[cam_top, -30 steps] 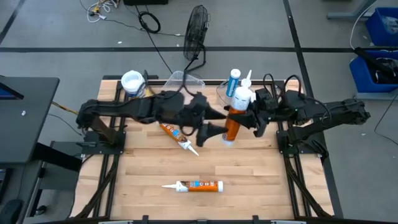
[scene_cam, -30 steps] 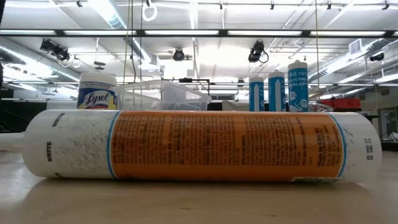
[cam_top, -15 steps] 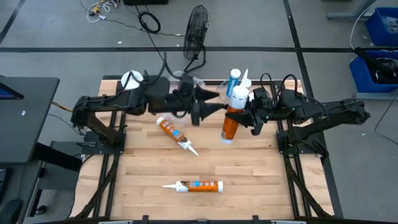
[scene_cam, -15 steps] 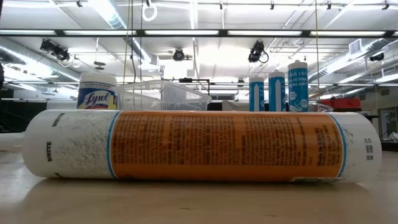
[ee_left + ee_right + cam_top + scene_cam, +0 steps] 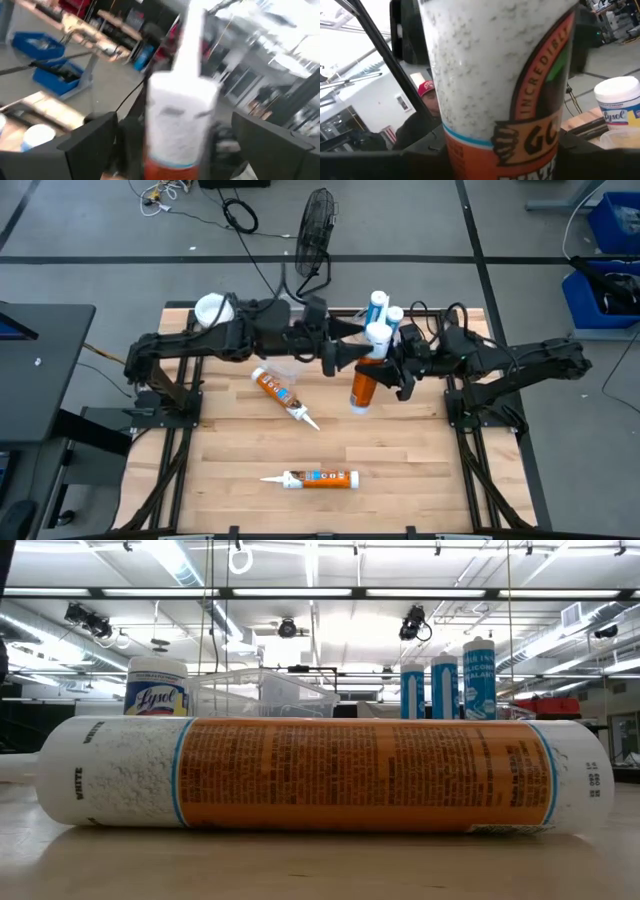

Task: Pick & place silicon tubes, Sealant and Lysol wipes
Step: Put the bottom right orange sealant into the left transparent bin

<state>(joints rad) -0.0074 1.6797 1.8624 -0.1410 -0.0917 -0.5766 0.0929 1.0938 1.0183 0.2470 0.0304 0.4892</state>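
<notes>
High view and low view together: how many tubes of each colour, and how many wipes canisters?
Orange tubes: 3
Blue tubes: 3
Lysol wipes canisters: 1
Total: 7

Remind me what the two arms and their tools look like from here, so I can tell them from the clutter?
Both arms are black and jointed, on dark frames at the table's sides. The left tool and the right tool are black too. Each has two flat, blocky dark fingers. Black cables loop over the right arm's wrist. No markings are readable.
</notes>
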